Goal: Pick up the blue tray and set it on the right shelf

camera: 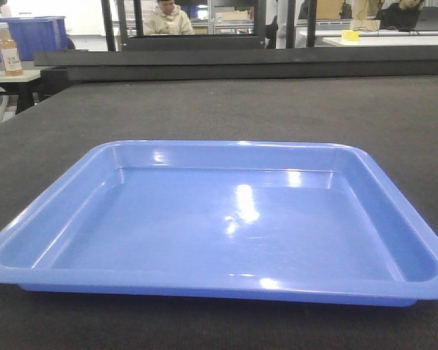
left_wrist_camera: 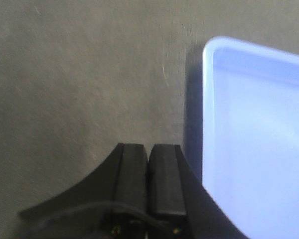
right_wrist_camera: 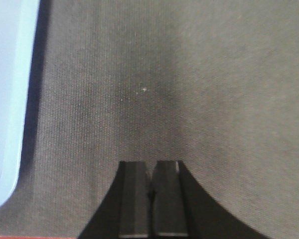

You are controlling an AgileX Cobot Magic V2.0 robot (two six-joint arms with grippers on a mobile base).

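1. A blue tray (camera: 226, 226) lies flat and empty in the middle of a dark tabletop (camera: 226, 109), close to the near edge. Its long side faces the viewer, and ceiling lights glint on its glossy floor.
2. The left end effector (left_wrist_camera: 148, 164) sits over bare tabletop just beside the tray's left rim. Its two black fingers are pressed together with nothing between them.
3. The right end effector (right_wrist_camera: 150, 172) is likewise closed and empty. It is on the tray's right side, with a wider strip of tabletop between it and the rim.
4. This flanking looks deliberate. With one arm on each short side, the wide, shallow tray could be taken by both rims and lifted level. Neither arm has hold of it yet, so the grasp seems not to have begun.
5. The left wrist view is too tight to tell whether that end effector brushes the rim or only hovers near it.
6. The tabletop is a matte, finely woven dark grey cloth with no clutter around the tray.
7. At far left, a small bottle (camera: 9, 49) of amber liquid stands before a deeper blue bin (camera: 36, 33).
8. A seated person (camera: 168, 18) is visible at far centre, with pale desks to the right.
9. No steel shelf can be picked out in these views, so the destination lies out of sight.
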